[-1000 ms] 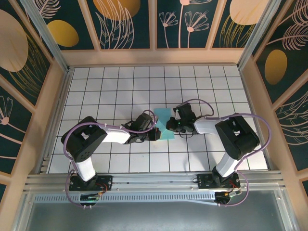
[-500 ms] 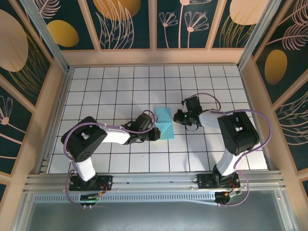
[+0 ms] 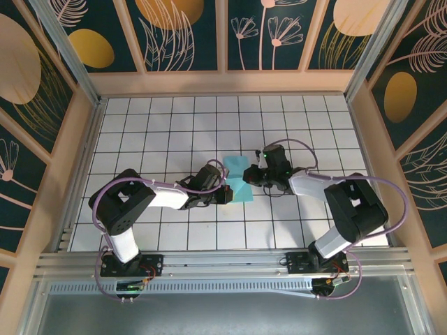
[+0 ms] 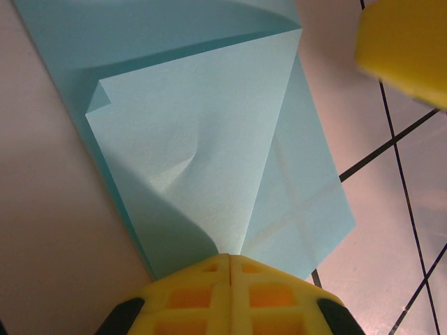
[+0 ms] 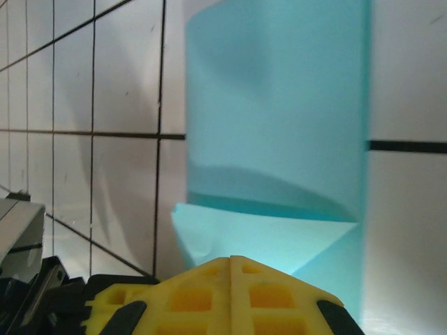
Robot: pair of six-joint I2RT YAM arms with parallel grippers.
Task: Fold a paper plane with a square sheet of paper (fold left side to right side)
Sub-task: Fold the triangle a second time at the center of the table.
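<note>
The square sheet of paper lies mid-table as a turquoise, partly folded shape. In the left wrist view the sheet has a diagonal flap creased over it, narrowing to a point at my left gripper. That gripper is shut, its tip down on the sheet's near-left corner. My right gripper is shut too, at the sheet's right edge. In its wrist view a raised flap stands just ahead of the closed right gripper. A paper plane is out of view.
White gridded table with wooden walls on three sides. A blurred yellow finger of the right gripper sits at the top right of the left wrist view. Part of the left arm shows at the lower left of the right wrist view.
The right gripper pulled away to the right of the sheet, then came back to its right edge. The left arm has stayed still on the sheet.
</note>
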